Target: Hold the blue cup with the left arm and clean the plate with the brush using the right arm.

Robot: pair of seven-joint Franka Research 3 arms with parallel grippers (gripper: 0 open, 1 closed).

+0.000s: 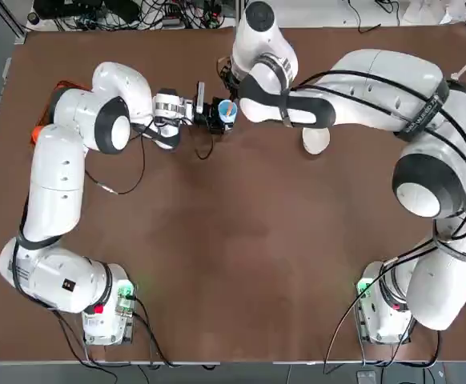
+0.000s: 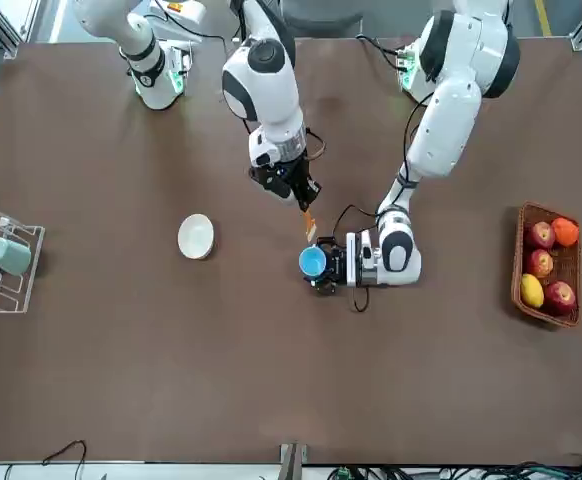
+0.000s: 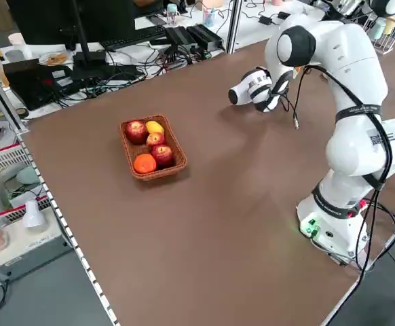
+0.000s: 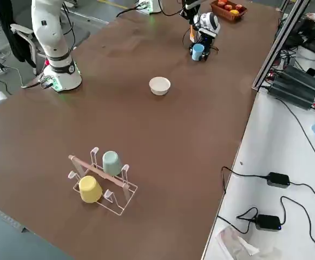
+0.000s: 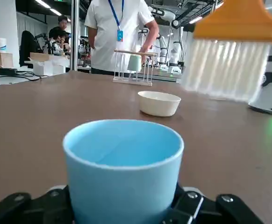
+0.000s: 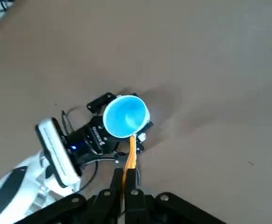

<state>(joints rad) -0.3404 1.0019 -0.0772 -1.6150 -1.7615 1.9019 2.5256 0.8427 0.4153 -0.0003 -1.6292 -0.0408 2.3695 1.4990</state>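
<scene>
From overhead, the left gripper (image 1: 214, 114) is clamping the blue cup (image 1: 227, 110) upright on the table (image 1: 241, 256), with the plate (image 1: 315, 139) lying well off to the cup's right. From the front, the right gripper (image 2: 301, 195) is hanging just above the cup, pinching the brush (image 2: 309, 226) by its orange handle. Down the right wrist, the bristle end is hovering at the cup's rim. Through the left wrist, the plate is sitting beyond the cup, near the wire rack (image 5: 131, 67).

No words, numbers or signs can be read anywhere; the small black square stickers on the white jointed left arm (image 3: 358, 109) are too tiny to make out.
</scene>
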